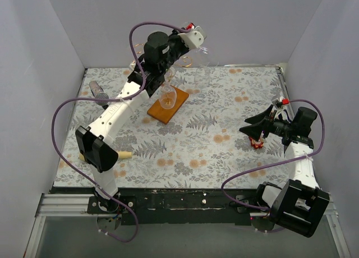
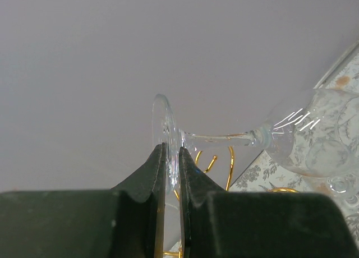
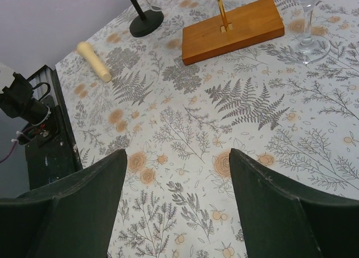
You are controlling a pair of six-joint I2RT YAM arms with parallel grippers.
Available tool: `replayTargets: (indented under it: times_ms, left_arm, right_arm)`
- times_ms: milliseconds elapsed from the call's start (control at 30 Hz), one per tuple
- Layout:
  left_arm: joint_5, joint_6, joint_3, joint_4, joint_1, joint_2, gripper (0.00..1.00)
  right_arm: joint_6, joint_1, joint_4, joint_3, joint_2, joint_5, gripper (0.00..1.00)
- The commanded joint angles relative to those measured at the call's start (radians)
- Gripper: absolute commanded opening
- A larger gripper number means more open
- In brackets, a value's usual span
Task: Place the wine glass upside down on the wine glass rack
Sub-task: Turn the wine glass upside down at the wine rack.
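My left gripper [image 2: 172, 148] is shut on the round foot of a clear wine glass [image 2: 314, 134]. The glass lies sideways, with its stem pointing right and its bowl at the right edge. Gold curled arms of the wine glass rack [image 2: 230, 167] show just behind the fingers. In the top view the left gripper [image 1: 198, 42] holds the glass [image 1: 206, 49] high at the rack's top, above the orange-brown wooden base [image 1: 168, 104]. My right gripper [image 1: 255, 129] is open and empty, low over the right side of the table. Its view shows the rack's base [image 3: 233, 27].
A second clear glass [image 3: 307, 22] stands by the rack's base. A black round-footed stand [image 3: 146, 25] is at the back left. A cream cylinder [image 1: 120, 155] lies near the left arm. A small red object [image 1: 258, 143] lies under the right gripper. Grey walls enclose the table.
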Motion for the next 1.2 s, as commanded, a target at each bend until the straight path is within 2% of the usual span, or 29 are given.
replayTargets:
  times_ms: [0,167,600,1167]
  left_arm:
    - [-0.002,-0.055,0.062,0.145,0.000,0.015,0.00]
    - [-0.056,-0.058,0.095,0.249,0.012,0.067,0.00]
    - [-0.125,-0.037,0.128,0.378,0.055,0.162,0.00]
    - [-0.117,0.028,0.046,0.328,0.110,0.127,0.00]
  right_arm:
    - [-0.015,-0.005,0.010,0.011,0.005,-0.034,0.81]
    - [-0.015,-0.005,0.008,0.010,0.005,-0.039,0.81]
    - [-0.014,-0.005,0.007,0.008,0.008,-0.056,0.81]
    - [-0.015,-0.005,0.007,0.008,0.003,-0.065,0.81]
